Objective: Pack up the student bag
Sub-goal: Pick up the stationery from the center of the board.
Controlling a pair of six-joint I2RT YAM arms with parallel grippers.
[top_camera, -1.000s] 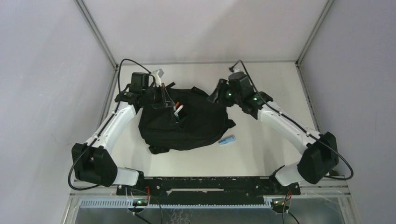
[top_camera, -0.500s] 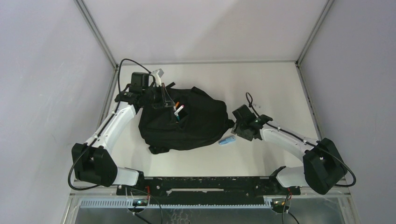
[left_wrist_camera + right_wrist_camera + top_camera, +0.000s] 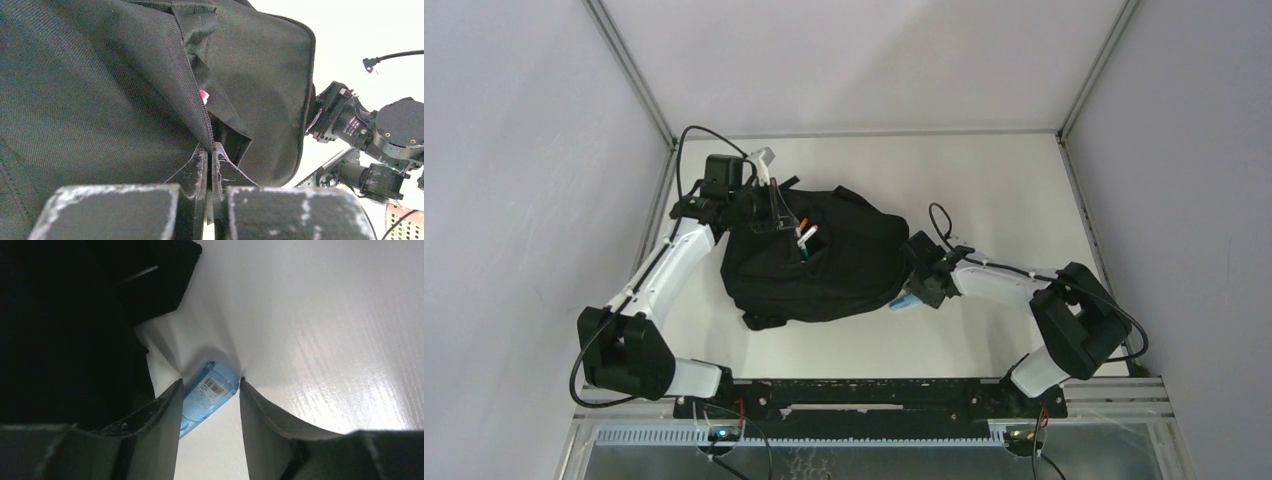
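- Black soft fabric backpack (image 3: 824, 268): lies on the white table (image 3: 1004, 190), between the two grippers.
- Left gripper (image 3: 210, 162): fingers pressed together on the zip edge of the backpack's opening. Only the left wrist view shows this pinch.
- Right gripper (image 3: 210, 384): fingers apart, low over the table, with the backpack's edge just to their left.
- Small translucent blue tube with a barcode label (image 3: 208, 395): lies between the right gripper's fingers. The overhead view shows only one end.
- Orange and white pens (image 3: 805, 237): stick out of the opening, just beyond the left gripper. The left wrist view shows only the white one's end.
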